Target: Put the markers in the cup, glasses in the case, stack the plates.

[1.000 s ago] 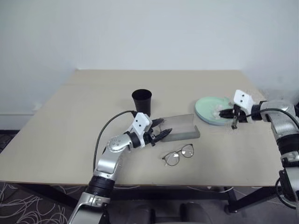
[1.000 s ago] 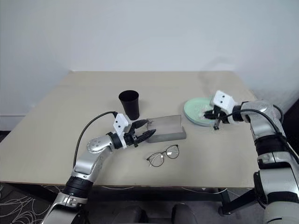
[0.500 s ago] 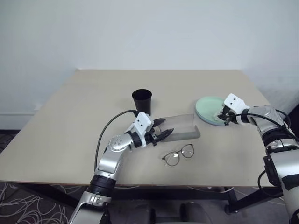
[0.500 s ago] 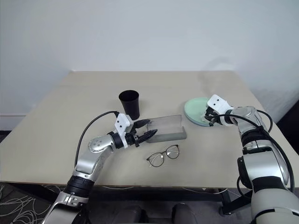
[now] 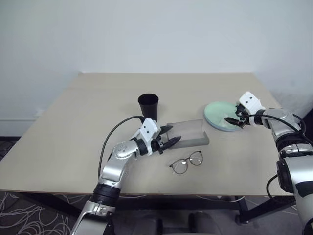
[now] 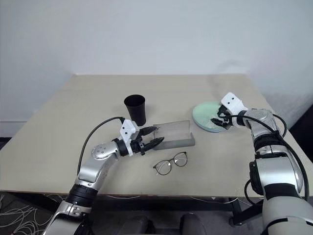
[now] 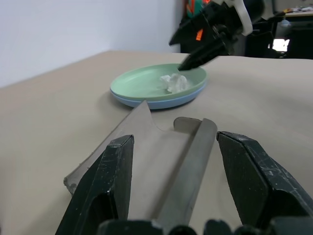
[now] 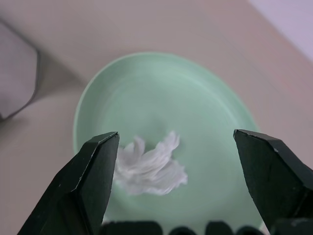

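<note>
- Opened within the last second: right gripper [image 5: 234,121], shut a moment ago and now spread wide and empty over the plates [image 5: 218,115] near the desk's [image 5: 73,127] right edge; left gripper [image 5: 168,136] unmoved.
- Head view: plates already stacked, pale green on light blue, both smooth and shallow. Glasses [image 5: 187,162], thin dark wire with round clear lenses, lying loose near the front edge, just in front of the case [image 5: 188,133], so that step not yet done. Black tapered cup [image 5: 148,105] upright mid-desk; markers not made out anywhere, possibly inside it.
- Left wrist view: left gripper's blunt black fingers [image 7: 112,176] well apart, gripping nothing, astride the end of the open grey case, matte trough and raised lid.
- Right wrist view: crumpled white paper [image 8: 151,164] resting on the glossy green plate between the parted fingers, untouched.
</note>
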